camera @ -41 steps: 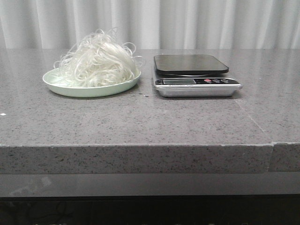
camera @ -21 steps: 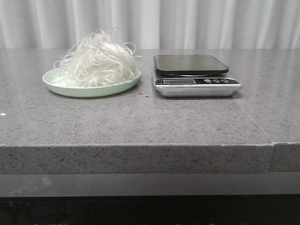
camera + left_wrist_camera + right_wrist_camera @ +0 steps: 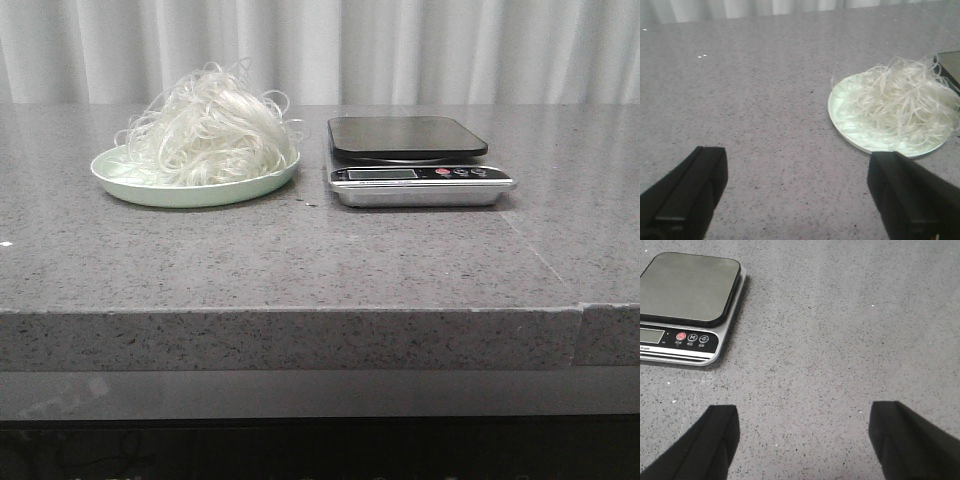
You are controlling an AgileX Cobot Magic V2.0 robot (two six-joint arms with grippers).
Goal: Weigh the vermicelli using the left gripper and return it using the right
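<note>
The vermicelli (image 3: pixel 208 130), a fluffy mound of curly white strands, lies on a pale green plate (image 3: pixel 125 181) at the back left of the grey stone table. It also shows in the left wrist view (image 3: pixel 900 105) on the plate (image 3: pixel 839 116). A kitchen scale (image 3: pixel 410 158) with an empty black platform stands just right of the plate; it also shows in the right wrist view (image 3: pixel 685 290). My left gripper (image 3: pixel 797 172) is open and empty, over bare table short of the plate. My right gripper (image 3: pixel 802 430) is open and empty, over bare table beside the scale. Neither arm shows in the front view.
The grey speckled table (image 3: pixel 300 260) has its front edge near me, with a seam (image 3: pixel 545 265) running through it on the right. A pale curtain (image 3: pixel 400 50) hangs behind the table.
</note>
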